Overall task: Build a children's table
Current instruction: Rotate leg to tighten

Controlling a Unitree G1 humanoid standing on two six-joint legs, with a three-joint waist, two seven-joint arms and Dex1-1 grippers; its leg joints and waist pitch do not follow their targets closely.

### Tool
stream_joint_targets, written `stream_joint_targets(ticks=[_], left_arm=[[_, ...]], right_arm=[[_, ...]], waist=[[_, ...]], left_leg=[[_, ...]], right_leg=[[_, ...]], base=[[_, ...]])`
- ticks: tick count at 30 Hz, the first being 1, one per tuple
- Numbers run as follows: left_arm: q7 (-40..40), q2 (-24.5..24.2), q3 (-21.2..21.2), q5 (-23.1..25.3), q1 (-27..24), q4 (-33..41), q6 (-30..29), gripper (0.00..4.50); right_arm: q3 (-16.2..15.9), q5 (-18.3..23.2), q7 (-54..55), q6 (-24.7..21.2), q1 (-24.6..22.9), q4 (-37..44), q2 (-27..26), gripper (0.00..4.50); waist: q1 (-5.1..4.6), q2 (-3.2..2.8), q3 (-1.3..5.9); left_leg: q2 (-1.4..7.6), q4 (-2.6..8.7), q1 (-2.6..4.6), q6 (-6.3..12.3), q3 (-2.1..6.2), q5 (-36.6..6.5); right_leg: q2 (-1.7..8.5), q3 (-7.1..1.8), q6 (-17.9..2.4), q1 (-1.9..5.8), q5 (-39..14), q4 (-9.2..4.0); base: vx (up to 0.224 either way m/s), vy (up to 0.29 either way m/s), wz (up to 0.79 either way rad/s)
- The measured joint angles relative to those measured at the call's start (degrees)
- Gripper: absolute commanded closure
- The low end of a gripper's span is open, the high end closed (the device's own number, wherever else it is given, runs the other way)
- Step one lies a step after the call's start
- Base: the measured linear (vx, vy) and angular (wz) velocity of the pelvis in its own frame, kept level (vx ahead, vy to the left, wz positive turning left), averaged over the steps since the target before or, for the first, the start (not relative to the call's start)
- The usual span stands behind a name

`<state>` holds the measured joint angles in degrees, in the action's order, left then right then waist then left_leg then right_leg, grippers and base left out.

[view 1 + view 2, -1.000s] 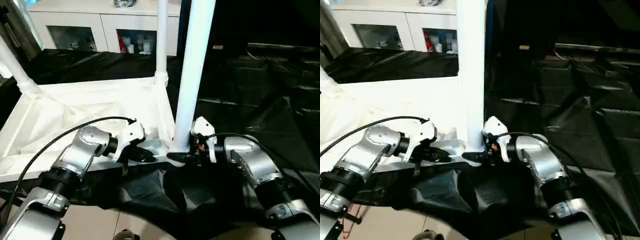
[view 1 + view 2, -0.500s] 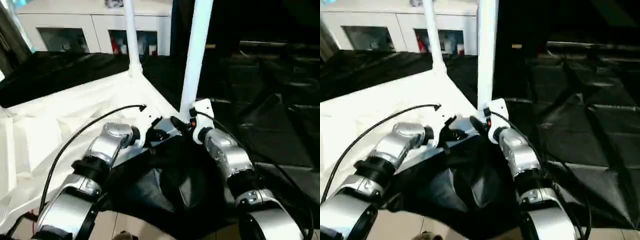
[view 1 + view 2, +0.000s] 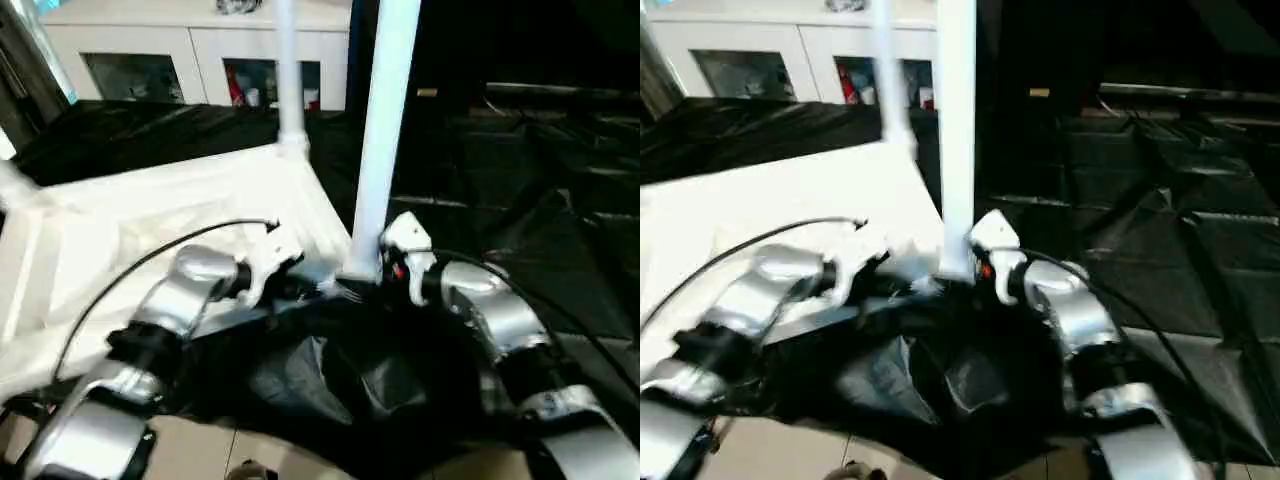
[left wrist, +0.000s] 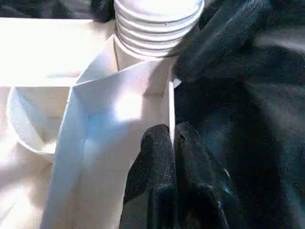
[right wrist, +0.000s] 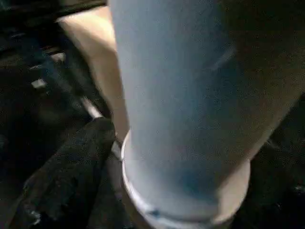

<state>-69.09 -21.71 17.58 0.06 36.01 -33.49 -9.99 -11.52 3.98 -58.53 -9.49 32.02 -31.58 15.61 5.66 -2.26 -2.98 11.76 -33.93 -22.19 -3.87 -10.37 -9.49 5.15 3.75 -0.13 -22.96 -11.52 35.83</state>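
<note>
The children's table (image 3: 150, 210) lies upside down on black sheeting, its ribbed underside facing up. White legs stand in its sockets: a near one (image 3: 385, 130), a far one (image 3: 290, 80) and one at the left (image 3: 15, 185). My left gripper (image 3: 305, 288) is shut on the thin rim wall (image 4: 169, 102) beside the near corner socket, where the leg's threaded end (image 4: 157, 24) sits. My right gripper (image 3: 358, 290) is open at the base of the near leg (image 5: 181, 105). One black finger (image 5: 71, 176) stands beside the socket collar.
A white cabinet with glass doors (image 3: 200, 60) lines the back. Black sheeting (image 3: 520, 200) spreads to the right and bunches up (image 3: 340, 380) under my forearms. Pale floor tiles (image 3: 230, 450) show at the near edge.
The table has turned and shifted, while the background has barely moved. My right gripper's fingers now stand wider at the leg's base. The left gripper keeps its pinch on the rim.
</note>
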Motion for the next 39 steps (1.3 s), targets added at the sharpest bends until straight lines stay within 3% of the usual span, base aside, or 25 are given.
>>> stream_joint_targets(ticks=[2, 15, 18, 20, 24, 29, 31, 32, 33, 39], left_arm=[[-2.2, -1.1, 0.4, 0.0, -0.2, 0.3, 0.7, 4.5], [-5.1, -1.9, 0.9, -0.1, -0.7, 1.1, 1.4, 4.5], [-2.0, -1.0, -0.4, -0.1, -0.6, 0.5, -0.9, 4.5], [2.6, 1.0, -1.8, 0.3, 0.6, -1.8, -2.5, 4.5], [11.0, 5.9, -3.2, 0.8, 4.1, -6.6, -5.1, 4.5], [19.0, 10.9, -4.5, 1.0, 7.4, -11.6, -6.1, 4.5], [19.2, 11.1, -4.7, 1.0, 7.4, -11.6, -6.0, 4.5], [19.1, 11.1, -4.7, 1.0, 7.4, -11.6, -6.0, 4.5], [19.0, 11.0, -4.7, 1.0, 7.3, -11.4, -5.8, 4.5], [15.9, 9.0, -4.1, 1.4, 5.3, -9.0, -3.4, 4.5]], right_arm=[[-0.8, 0.5, -3.5, -0.1, -0.3, 1.0, 1.3, 0.91], [-1.2, 1.3, -6.5, -1.8, -1.2, 2.8, 1.7, 1.71], [1.1, 1.0, -0.4, -2.4, -1.5, 1.5, -1.3, 1.77], [3.8, 0.7, 8.0, -2.4, -0.8, -1.2, -4.8, 1.78], [8.2, 0.5, 22.2, -2.1, 1.9, -6.3, -9.1, 1.78], [11.7, -0.7, 35.2, -0.6, 4.6, -10.4, -12.9, 1.78], [11.7, -1.2, 35.4, 0.2, 4.5, -10.5, -13.0, 1.78], [11.7, -1.2, 35.3, 0.3, 4.5, -10.5, -13.0, 1.22], [11.7, -1.2, 35.2, 0.4, 4.5, -10.5, -13.0, 1.08], [10.4, -1.2, 27.1, 1.1, 3.3, -9.1, -10.8, 0.63]], waist=[[0.18, 0.0, 0.0], [0.68, 0.03, 0.0], [0.48, 0.08, 0.02], [-0.17, 0.07, 0.02], [-0.74, 0.17, -0.01], [-0.4, 0.18, 0.0], [-0.35, 0.19, 0.0], [-0.37, 0.19, 0.0], [-0.4, 0.19, 0.0], [-0.56, 0.21, -0.01]], left_leg=[[0.0, -0.01, 0.0, 0.0, -0.04, 0.0], [0.0, -0.01, 0.0, 0.0, -0.09, 0.0], [0.01, -0.02, 0.1, -0.01, -0.09, 0.0], [-0.01, -0.07, 0.15, -0.01, -0.09, 0.0], [-0.03, -0.07, 0.14, -0.02, -0.08, 0.0], [-0.03, -0.01, 0.07, -0.02, -0.07, 0.0], [-0.03, -0.01, 0.01, -0.01, -0.07, 0.0], [-0.04, -0.01, -0.02, 0.0, -0.08, 0.0], [-0.05, -0.01, -0.04, 0.01, -0.08, 0.0], [-0.03, 0.0, -0.03, 0.01, -0.08, 0.0]], right_leg=[[0.02, -0.01, 0.0, 0.0, 0.0, 0.0], [0.03, -0.02, 0.0, -0.02, 0.0, 0.01], [0.03, -0.04, 0.0, -0.01, 0.0, 0.12], [0.03, -0.08, -0.1, 0.0, 0.0, 0.2], [0.05, -0.09, -0.1, -0.03, 0.1, 0.2], [0.04, -0.06, 0.0, -0.05, 0.1, 0.14], [0.04, -0.05, 0.0, -0.05, 0.0, 0.05], [0.04, -0.06, 0.0, -0.04, 0.0, -0.02], [0.05, -0.06, 0.0, -0.04, 0.0, -0.04], [0.04, -0.04, 0.0, -0.06, 0.0, -0.03]], base=[[0.0, 0.0, 0.0], [0.0, 0.0, 0.0], [0.0, 0.0, 0.0], [0.0, 0.0, 0.0], [0.0, 0.0, 0.0], [0.0, 0.0, 0.0], [0.0, 0.0, 0.0], [0.0, 0.0, 0.0], [0.0, 0.0, 0.0], [0.0, 0.0, 0.0]])
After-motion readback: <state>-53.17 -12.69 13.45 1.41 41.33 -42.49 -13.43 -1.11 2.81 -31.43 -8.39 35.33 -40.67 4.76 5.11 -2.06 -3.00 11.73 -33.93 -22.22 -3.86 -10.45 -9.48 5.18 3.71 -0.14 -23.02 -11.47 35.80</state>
